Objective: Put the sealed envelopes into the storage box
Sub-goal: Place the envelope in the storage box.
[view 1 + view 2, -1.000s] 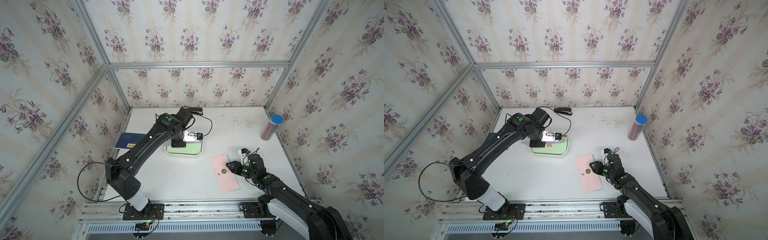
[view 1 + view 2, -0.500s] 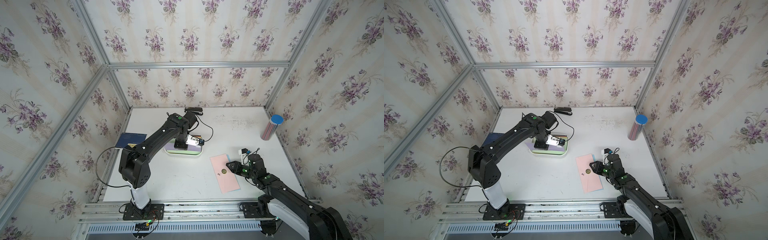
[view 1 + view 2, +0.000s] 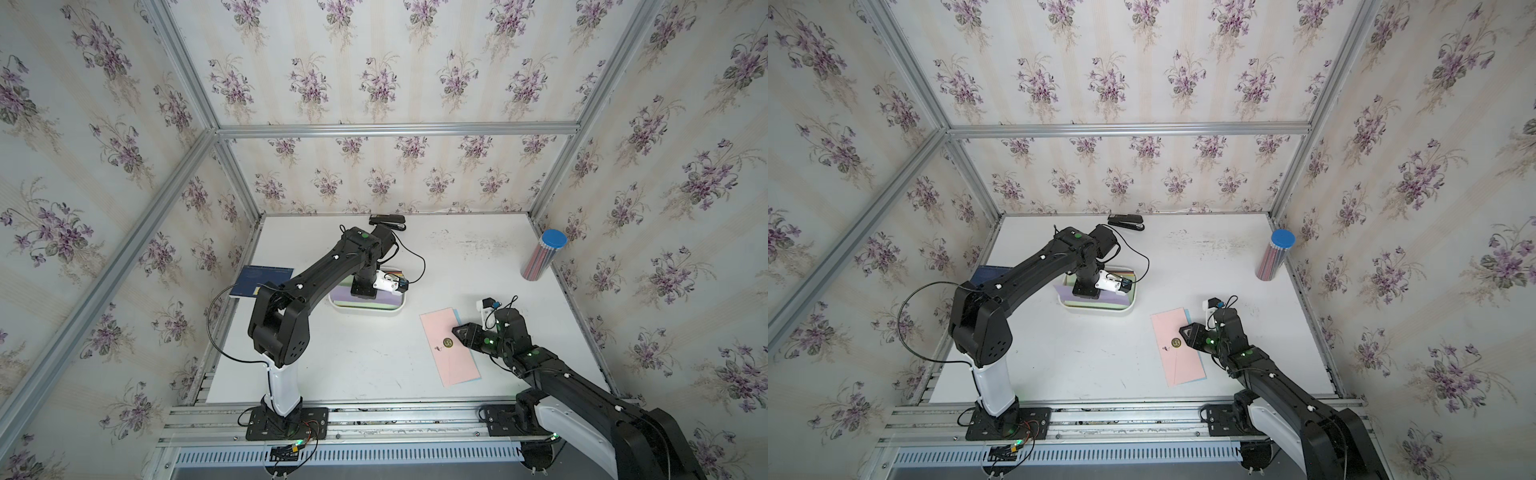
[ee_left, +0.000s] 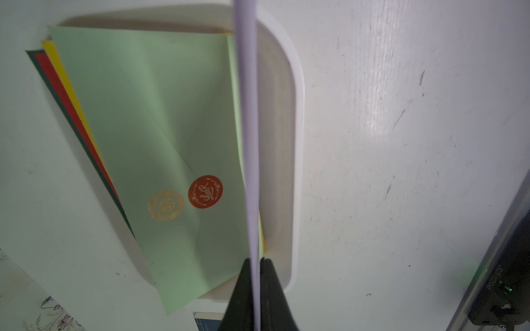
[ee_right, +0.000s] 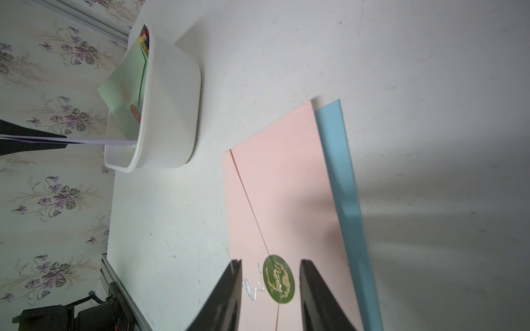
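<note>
At the left of both top views, a dark blue book (image 3: 261, 281) lies flat at the table (image 3: 353, 365) edge, well apart from the task items.

Centre: the storage box (image 3: 365, 311) stands on the table with the left arm reaching down into it. The left gripper (image 4: 256, 262) is pressed together on a lilac envelope (image 4: 248, 114), held edge-on and upright, with one finger on each face. The free end of this envelope reaches into the box, beside its wall. Under it, a green envelope (image 4: 149, 129) lies tilted in the box on a stack showing yellow, red and dark green edges, with one corner over the rim.

A black stapler (image 3: 387, 221) lies behind the box, at the back of the table.

Right of centre: a pink envelope (image 3: 453, 361) lies flat on the table, covering a light blue envelope (image 5: 341, 172) of which only one long edge shows. The right gripper (image 5: 271, 262) sits low over the pink envelope – jaws spread, holding nothing – with the round green seal (image 3: 448, 342) between its fingers. Whether the fingertips touch the paper cannot be told.

Far right: a blue-lidded pencil tube (image 3: 542, 259) stands upright.
</note>
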